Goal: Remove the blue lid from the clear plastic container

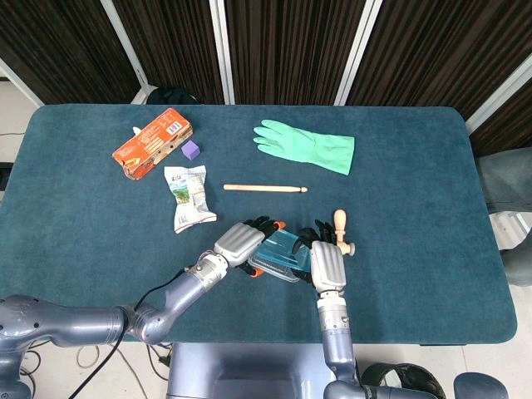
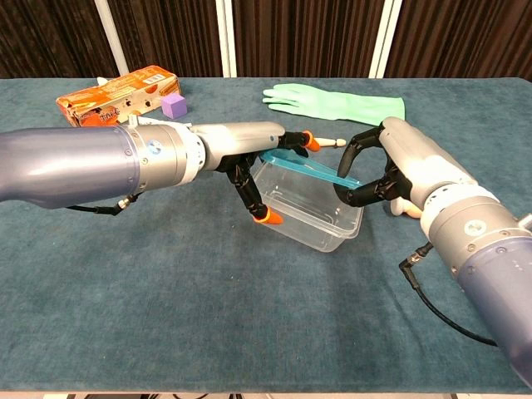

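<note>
**Lid tilting up between two hands**

The thin blue translucent plastic lid is sitting slanted over the open mouth of the clear rectangular plastic container, its left end raised and its long axis running down toward the right. The container is resting on the teal cloth-covered counter, near the front edge and roughly centred.

The left hand is reaching in from the left, with orange-tipped fingers splayed around the container's near corner and an upper finger meeting the lid's raised end; whether it is truly pinching the lid is hard to tell. The right hand is curling around the lid's lower right end, its dark fingers appearing to be pinching that edge.

Both hands are bracketing the lid end to end, so lifting it clear likely means drawing it up and off along that slant while the container stays down.

Just beyond the right hand, a small wooden peg-shaped handle is lying close by.
</note>
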Controlling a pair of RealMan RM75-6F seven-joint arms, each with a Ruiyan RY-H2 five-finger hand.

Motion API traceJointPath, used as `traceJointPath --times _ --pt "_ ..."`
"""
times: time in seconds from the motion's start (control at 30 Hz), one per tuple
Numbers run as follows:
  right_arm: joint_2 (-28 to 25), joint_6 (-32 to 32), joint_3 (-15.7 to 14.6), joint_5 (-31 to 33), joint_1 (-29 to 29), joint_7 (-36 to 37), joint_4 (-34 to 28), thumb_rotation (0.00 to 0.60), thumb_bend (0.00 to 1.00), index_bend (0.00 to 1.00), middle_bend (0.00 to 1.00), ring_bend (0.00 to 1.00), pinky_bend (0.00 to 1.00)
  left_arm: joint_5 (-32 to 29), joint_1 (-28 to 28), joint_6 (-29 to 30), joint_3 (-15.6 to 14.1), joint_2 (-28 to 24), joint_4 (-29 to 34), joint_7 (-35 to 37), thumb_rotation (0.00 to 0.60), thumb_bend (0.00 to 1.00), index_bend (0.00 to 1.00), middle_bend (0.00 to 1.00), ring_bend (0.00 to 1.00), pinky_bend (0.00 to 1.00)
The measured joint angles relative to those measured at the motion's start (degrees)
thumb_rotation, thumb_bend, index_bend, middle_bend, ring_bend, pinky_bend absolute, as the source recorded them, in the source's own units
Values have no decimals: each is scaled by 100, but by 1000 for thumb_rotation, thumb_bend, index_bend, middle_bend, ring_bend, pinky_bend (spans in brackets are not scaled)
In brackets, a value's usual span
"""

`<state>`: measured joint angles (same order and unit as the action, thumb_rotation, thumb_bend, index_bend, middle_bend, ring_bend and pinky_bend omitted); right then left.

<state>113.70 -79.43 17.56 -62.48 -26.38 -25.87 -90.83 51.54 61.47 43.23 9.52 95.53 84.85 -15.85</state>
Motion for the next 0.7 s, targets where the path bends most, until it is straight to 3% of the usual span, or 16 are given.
traceJointPath --times 0.17,0.33,0.7 --pt "-31 -3 3 -35 -3 13 39 600 612 707 321 99 0 65 -58 31 30 -112 58 88 600 183 1 65 3 157" --pt "-53 -9 7 -67 -4 36 52 600 612 708 321 99 0 131 -118 80 50 -203 112 156 600 81 0 36 0 140" --pt "-84 -41 12 -193 -34 39 33 600 613 715 321 99 0 341 -223 184 181 -378 227 384 600 63 0 30 0 135"
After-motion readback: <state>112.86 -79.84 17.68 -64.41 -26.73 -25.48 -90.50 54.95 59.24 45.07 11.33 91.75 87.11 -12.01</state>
